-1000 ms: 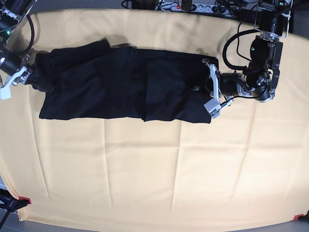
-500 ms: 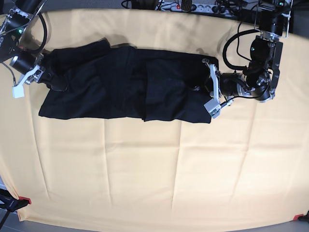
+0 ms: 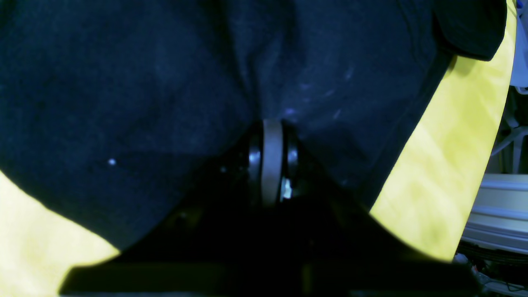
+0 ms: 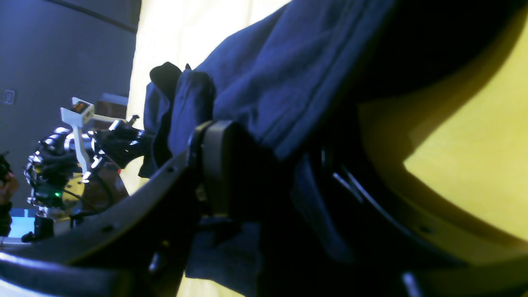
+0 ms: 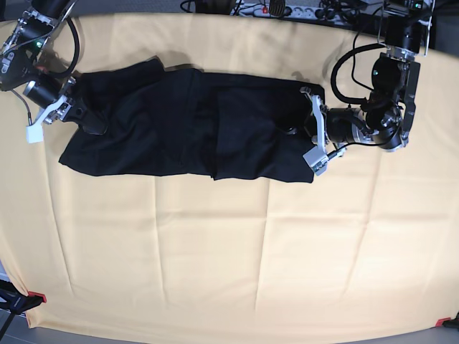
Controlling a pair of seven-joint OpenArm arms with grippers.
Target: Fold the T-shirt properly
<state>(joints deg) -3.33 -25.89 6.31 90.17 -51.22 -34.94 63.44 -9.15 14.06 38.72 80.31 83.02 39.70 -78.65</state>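
The black T-shirt (image 5: 186, 122) lies as a long folded band across the far half of the yellow table cloth (image 5: 215, 251). My left gripper (image 5: 295, 130) sits at the band's right end, shut on the T-shirt; the left wrist view shows its jaws (image 3: 272, 128) pressed together with dark T-shirt cloth (image 3: 165, 82) bunched at the tips. My right gripper (image 5: 87, 120) is at the band's left end. In the right wrist view its fingers (image 4: 216, 165) stand apart with a thick fold of the T-shirt (image 4: 288, 74) lying between them.
A power strip and cables (image 5: 272, 10) run along the table's back edge. Red clamps (image 5: 36, 297) hold the yellow cloth at the front corners. The left arm (image 4: 62, 152) shows far off in the right wrist view.
My right arm has moved in from the table's left edge onto the shirt's left end, and its jaws have narrowed. The left arm has stayed still.
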